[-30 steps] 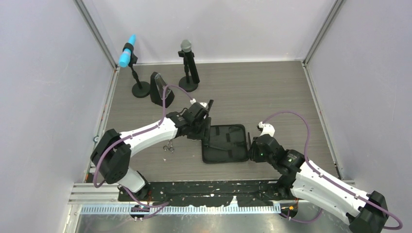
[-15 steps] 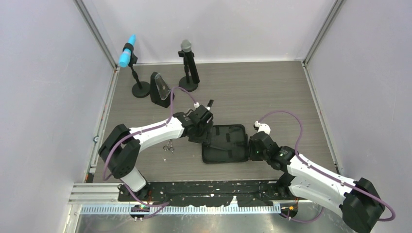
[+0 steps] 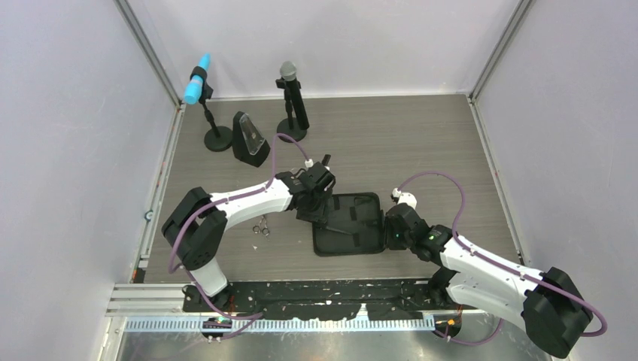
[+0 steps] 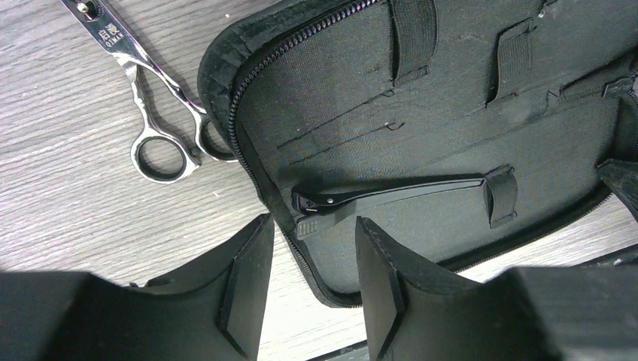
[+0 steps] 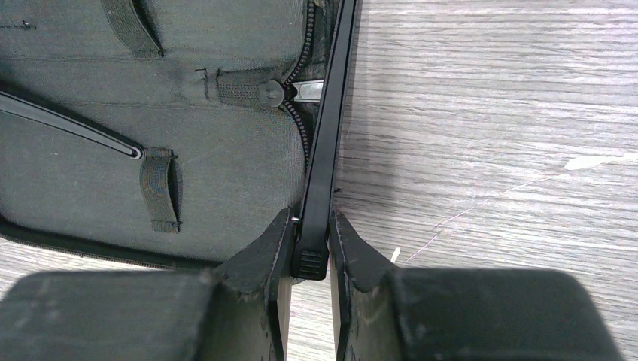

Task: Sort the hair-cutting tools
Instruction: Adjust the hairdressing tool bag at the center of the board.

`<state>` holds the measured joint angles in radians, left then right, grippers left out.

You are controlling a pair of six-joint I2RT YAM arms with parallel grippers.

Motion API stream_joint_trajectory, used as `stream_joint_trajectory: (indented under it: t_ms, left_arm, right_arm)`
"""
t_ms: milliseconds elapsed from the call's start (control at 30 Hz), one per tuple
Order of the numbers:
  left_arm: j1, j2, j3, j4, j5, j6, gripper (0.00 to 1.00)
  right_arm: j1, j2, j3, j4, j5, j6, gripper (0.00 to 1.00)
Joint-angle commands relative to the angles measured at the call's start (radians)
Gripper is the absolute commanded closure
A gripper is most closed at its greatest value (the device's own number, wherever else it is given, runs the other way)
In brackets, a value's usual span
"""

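The black pouch (image 3: 353, 226) lies open and flat on the table. A thin black hair clip (image 4: 391, 192) rests inside it, its tip beside a strap. My left gripper (image 4: 312, 226) hovers open over the pouch's zip edge, near that clip's ridged end, holding nothing. Silver scissors (image 4: 143, 90) lie on the wood with one ring against the pouch edge. The top view shows small scissors (image 3: 261, 226) beside my left forearm. My right gripper (image 5: 310, 226) is shut on a second black hair clip (image 5: 331, 135) along the pouch's right edge (image 5: 226, 165). No comb shows.
Two microphones on round bases stand at the back, one blue (image 3: 197, 86) and one grey (image 3: 290, 75). Beside them is a black stand with a clear front (image 3: 250, 139). Side walls with metal rails enclose the table (image 3: 421, 143).
My left gripper has shifted slightly right over the pouch's left side and its jaws have narrowed a little. My right arm has edged left, still gripping its clip.
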<state>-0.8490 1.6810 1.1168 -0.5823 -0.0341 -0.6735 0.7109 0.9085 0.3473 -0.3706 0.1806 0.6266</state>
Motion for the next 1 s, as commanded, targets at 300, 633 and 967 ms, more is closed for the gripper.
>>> stream_joint_trajectory:
  t_ms: [300, 633, 967]
  left_arm:
    - [-0.020, 0.036, 0.070, -0.048, -0.011, 0.007, 0.62]
    - [-0.030, 0.034, 0.068, -0.058, 0.002, -0.011, 0.61]
    - [-0.041, 0.016, 0.082, -0.092, -0.037, -0.004, 0.59]
  right_arm:
    - [-0.003, 0.007, -0.004, 0.027, -0.011, -0.001, 0.95]
    - [-0.004, 0.006, -0.001, 0.025, -0.014, -0.003, 0.95]
    - [-0.004, 0.005, 0.005, 0.023, -0.018, -0.006, 0.95]
